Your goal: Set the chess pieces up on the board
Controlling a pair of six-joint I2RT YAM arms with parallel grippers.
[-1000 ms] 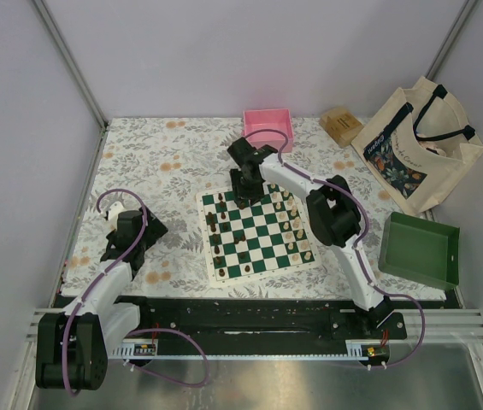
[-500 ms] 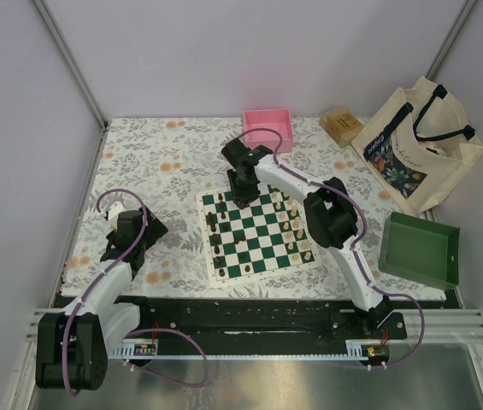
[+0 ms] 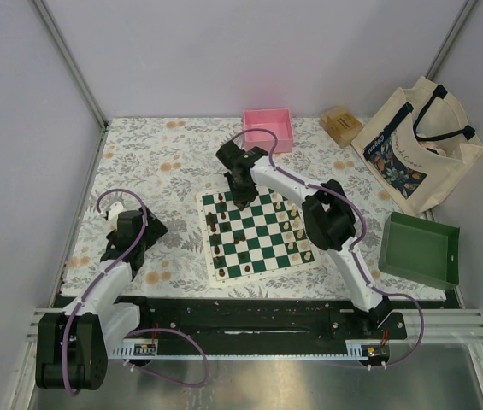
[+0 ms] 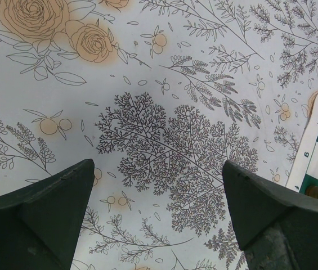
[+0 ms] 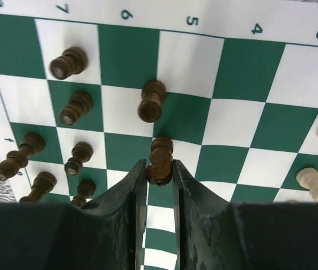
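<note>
Over the last second the right arm's wrist has shifted only slightly, staying above the board's far edge. The right gripper (image 5: 160,164) has also drawn its 2 fingers in to a narrow gap around a dark piece (image 5: 160,156). That piece is pinched between the fingertips over the board (image 5: 243,112), on the side where the other dark chess pieces (image 5: 75,108) crowd. Cream pieces (image 5: 312,179) stand toward the opposite edge. Whether its base is on the square or off it cannot be told.

The left gripper (image 4: 157,169) hangs with its fingers wide apart and empty over the floral table cover (image 4: 164,135), just off the board's left edge.

The held piece looks light, rigid and smooth, with a rounded profile and a small base, so it would probably tip or twist if squeezed off-centre. The safest hold is likely around the narrow waist below the head, kept upright with gentle pressure. A neighbour (image 5: 152,100) stands just beyond it and could be knocked.
</note>
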